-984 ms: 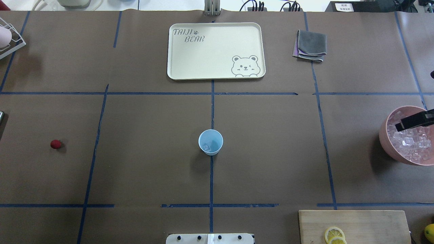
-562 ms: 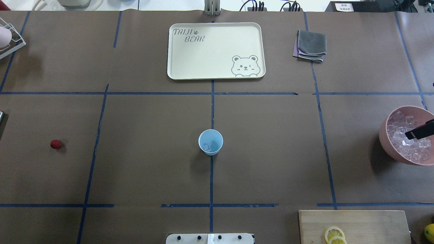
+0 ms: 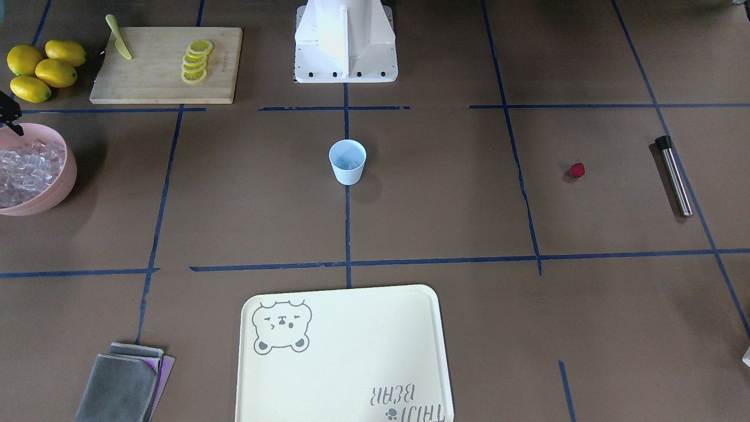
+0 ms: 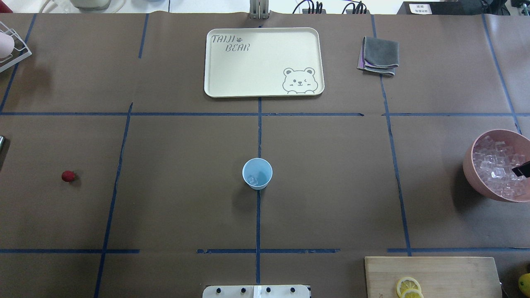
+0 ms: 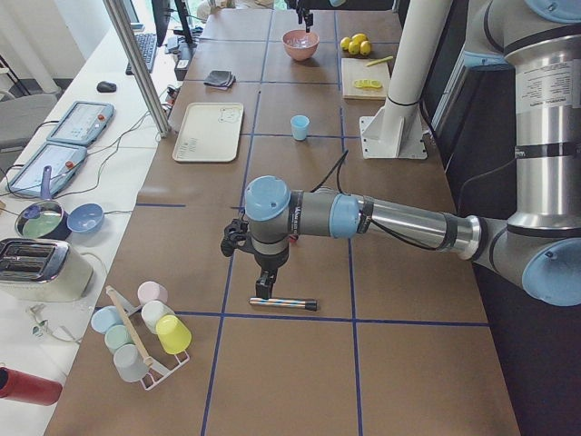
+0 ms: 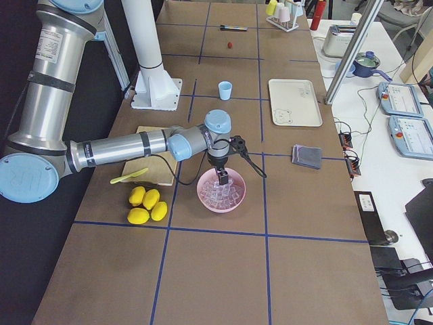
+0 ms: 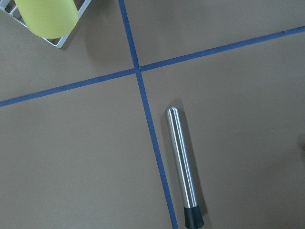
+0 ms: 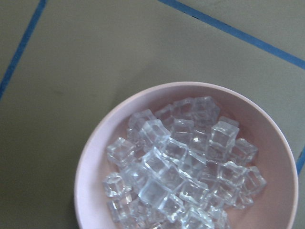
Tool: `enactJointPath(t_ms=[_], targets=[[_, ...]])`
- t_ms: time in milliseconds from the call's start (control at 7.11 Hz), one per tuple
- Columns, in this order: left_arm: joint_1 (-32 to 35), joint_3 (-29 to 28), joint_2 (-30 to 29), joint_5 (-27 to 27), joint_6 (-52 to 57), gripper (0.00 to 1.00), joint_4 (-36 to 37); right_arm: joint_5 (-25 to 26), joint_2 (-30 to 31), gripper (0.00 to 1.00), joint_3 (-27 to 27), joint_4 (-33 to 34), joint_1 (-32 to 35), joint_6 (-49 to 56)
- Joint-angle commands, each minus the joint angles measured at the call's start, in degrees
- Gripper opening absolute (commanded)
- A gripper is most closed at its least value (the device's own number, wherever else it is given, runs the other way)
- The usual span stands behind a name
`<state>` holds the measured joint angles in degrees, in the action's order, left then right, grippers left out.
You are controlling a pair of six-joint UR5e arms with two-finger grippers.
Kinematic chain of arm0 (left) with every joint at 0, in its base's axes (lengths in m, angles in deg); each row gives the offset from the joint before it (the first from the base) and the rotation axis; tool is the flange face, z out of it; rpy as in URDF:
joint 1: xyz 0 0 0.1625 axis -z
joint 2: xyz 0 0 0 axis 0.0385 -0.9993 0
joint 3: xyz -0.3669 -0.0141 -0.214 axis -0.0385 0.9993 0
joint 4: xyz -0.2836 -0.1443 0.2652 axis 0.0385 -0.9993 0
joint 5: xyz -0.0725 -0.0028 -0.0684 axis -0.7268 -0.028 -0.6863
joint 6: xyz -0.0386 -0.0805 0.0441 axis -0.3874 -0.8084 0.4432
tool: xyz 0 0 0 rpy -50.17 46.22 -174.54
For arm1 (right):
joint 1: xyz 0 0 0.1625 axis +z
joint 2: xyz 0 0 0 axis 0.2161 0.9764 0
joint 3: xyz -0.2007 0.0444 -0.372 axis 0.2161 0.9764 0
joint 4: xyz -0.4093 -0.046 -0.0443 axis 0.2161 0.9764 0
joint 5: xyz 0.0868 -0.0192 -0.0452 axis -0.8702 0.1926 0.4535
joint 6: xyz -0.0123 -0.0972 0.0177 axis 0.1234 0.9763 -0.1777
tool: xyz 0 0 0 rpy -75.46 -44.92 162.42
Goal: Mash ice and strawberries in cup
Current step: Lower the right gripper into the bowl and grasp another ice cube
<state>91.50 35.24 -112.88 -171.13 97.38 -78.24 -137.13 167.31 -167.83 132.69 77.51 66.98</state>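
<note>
Right gripper has slid further out to the right edge of the overhead view. Only a dark sliver still shows, over the pink bowl full of ice, so I can't tell how its jaws stand. Cup sits upright dead centre of that frame, on the blue tape line, with a little ice in the bottom. Strawberry is way off at the left, alone on the table, well apart from the cup. Left gripper hangs high above a steel rod, lower middle of the left side view. Can't tell its jaws either.
</note>
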Motion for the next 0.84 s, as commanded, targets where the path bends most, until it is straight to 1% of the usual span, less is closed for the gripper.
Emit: enactJointPath(t_ms=[0,281,422,562,703], targets=[[0.0,0.0,0.0,0.0,0.0,1.00,0.0,2.1,-0.3,0.96,2.6,-0.1,-0.2,6.9],[0.0,0.0,0.0,0.0,0.0,1.00,0.0,2.4,-0.8,0.95,2.6,0.0,-2.5,6.9],[0.0,0.0,0.0,0.0,0.0,1.00,0.0,4.5,-1.4,0.94,2.6,0.1,-4.7,6.9],[0.0,-0.1,0.0,0.0,0.0,1.00,0.0,4.9,-1.3,0.93,3.2,0.1,-5.6,7.3],[0.0,-0.1,0.0,0.0,0.0,1.00,0.0,4.9,-1.2,0.93,4.2,0.1,-5.5,10.1]])
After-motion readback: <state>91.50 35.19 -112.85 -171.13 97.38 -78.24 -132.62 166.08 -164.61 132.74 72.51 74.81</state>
